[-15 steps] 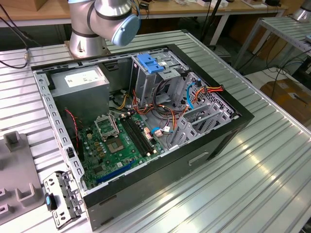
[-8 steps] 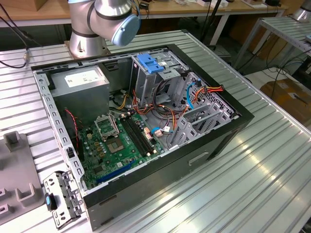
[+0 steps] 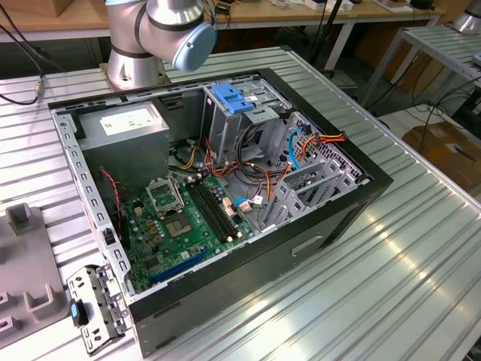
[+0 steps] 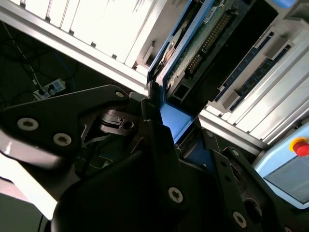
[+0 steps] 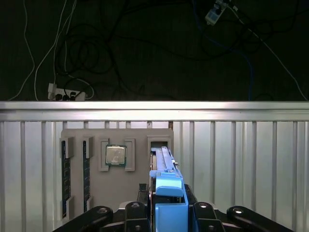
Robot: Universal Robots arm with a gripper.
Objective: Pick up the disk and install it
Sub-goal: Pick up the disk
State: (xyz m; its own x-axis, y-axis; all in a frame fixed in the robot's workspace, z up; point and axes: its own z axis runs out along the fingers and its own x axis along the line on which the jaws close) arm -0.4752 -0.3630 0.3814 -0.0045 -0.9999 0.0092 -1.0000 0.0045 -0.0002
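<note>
We found the pincer [image 5: 166, 205] closed on the disk [image 5: 163, 162], held edge-on at the grey parts tray's [image 5: 96, 188] slot. Grasp achieved; installation into the computer case [image 3: 248, 278] was not yet done.

An open computer case [image 3: 248, 263] lies on a ribbed metal table [image 3: 376, 286]. It shows a green motherboard [image 3: 176, 226], a grey power supply [image 3: 124, 124] and a blue-topped metal cage [image 3: 225, 128]. In the first wrist view, a grey tray [image 5: 116, 188] holds a processor chip [image 5: 115, 155] and memory sticks [image 5: 63, 179].
</note>
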